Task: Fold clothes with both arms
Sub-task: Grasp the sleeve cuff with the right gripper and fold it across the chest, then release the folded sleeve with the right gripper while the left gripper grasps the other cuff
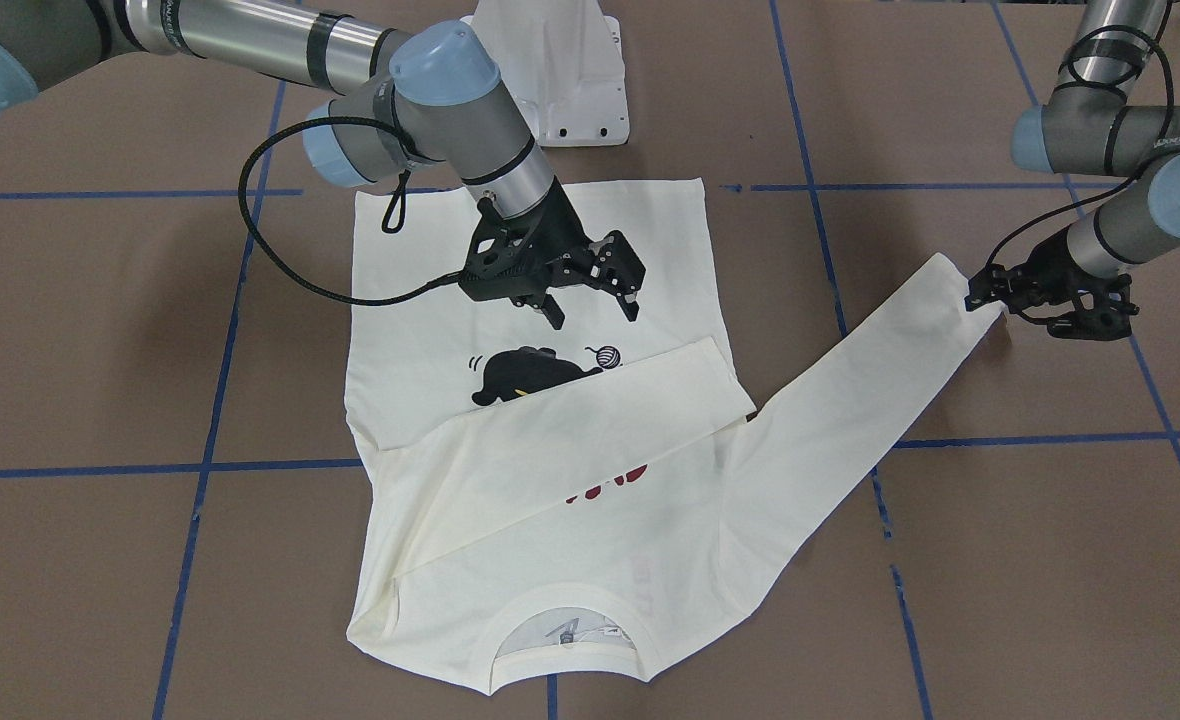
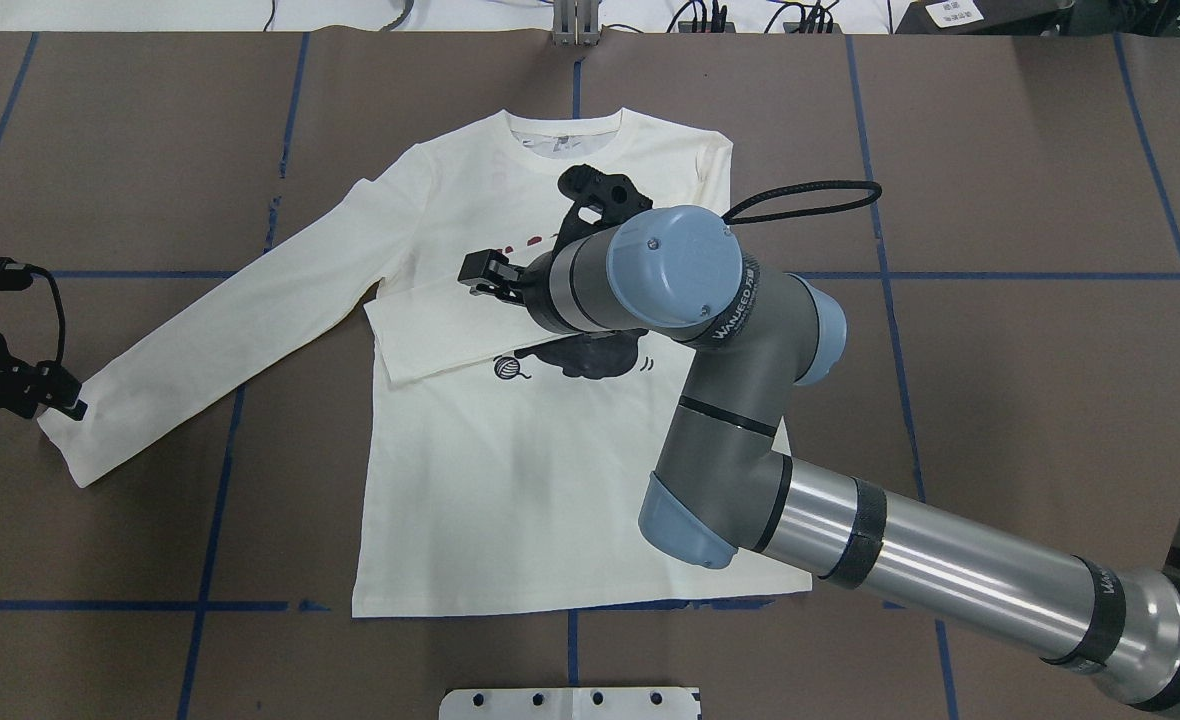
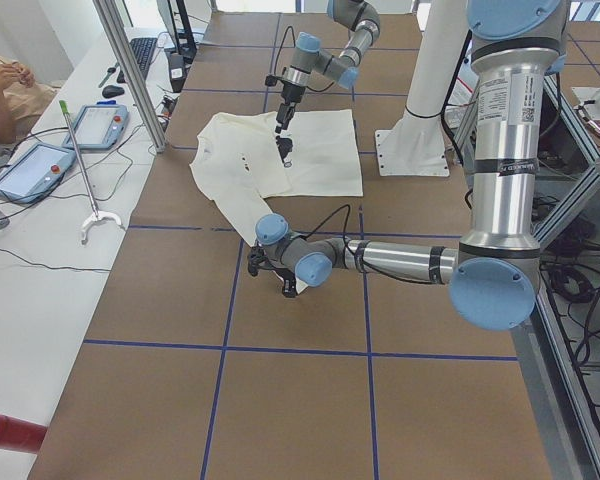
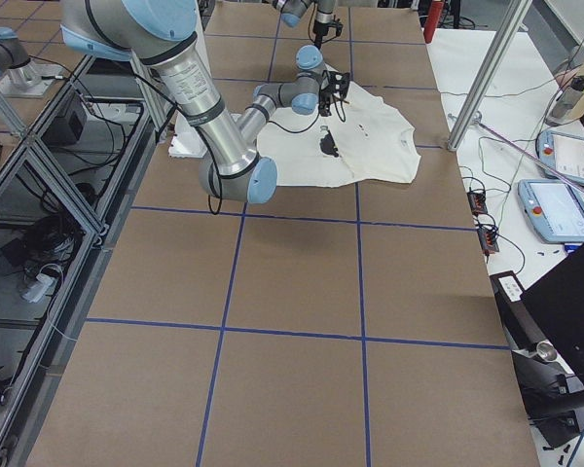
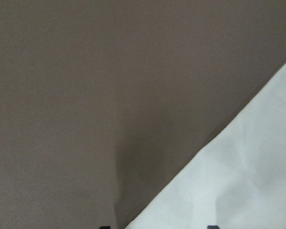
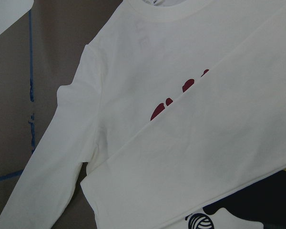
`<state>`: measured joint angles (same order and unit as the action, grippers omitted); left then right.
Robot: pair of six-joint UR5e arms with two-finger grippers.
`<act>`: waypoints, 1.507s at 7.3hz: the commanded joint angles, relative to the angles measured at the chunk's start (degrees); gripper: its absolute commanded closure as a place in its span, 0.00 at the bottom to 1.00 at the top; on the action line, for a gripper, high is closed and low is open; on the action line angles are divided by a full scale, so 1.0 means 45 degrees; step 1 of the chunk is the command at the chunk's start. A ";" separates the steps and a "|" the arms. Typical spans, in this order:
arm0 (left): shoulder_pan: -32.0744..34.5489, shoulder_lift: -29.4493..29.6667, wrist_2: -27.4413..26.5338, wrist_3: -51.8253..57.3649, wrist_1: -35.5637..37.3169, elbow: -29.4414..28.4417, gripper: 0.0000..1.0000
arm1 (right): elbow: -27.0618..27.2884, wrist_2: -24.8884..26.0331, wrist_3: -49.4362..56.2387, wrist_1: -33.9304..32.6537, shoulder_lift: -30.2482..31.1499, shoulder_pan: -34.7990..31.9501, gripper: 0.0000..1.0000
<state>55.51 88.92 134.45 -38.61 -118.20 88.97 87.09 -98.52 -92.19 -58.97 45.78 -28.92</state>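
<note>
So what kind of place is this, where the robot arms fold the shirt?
Most likely a robotics lab, not a home. The brown table is marked into squares with blue tape, control tablets with cables lie on a white side bench, and metal framing stands beside it.

You stand in a robotics lab. Two silver-grey tubular arms with light blue joint caps, the left arm (image 3: 490,200) and the right arm (image 2: 900,560), reach over a table (image 3: 300,400) covered in brown sheeting and ruled into large squares by blue tape lines (image 1: 212,400). A white pedestal base (image 1: 550,70) sits at the robot's side of it. Aluminium frame posts (image 3: 130,70) stand along the table's edge. On the white bench (image 3: 20,300) beside it lie two teach pendants (image 3: 30,170) and a keyboard (image 3: 145,50). Tangled cabling (image 4: 39,238) sits beneath the open metal framework, and an operator's hand (image 3: 5,85) shows at the bench.
</note>
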 commanded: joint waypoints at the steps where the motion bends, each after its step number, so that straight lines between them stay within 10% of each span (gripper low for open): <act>1: -0.0031 -0.0054 -0.0170 -0.0382 0.0035 -0.0005 0.78 | 0.0040 0.0000 -0.0001 0.0000 0.0022 0.0002 0.00; 3: -0.0090 -0.0073 -0.0484 -0.0717 0.0074 0.0053 1.00 | 0.0079 0.0000 -0.0001 0.0000 0.0022 0.0002 0.00; 8: 0.0164 0.0313 0.2303 -0.1027 0.1416 0.2860 1.00 | 0.2397 -0.1321 0.0038 -0.0001 0.1989 -0.0696 0.00; 11: 0.0204 0.5882 0.2368 -0.7060 0.1873 0.1704 1.00 | 0.3864 -0.5492 0.2466 0.0117 0.5166 -0.4145 0.00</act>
<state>56.68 104.86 145.08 -58.56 -109.90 99.99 101.92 -115.29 -86.84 -58.60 62.93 -40.88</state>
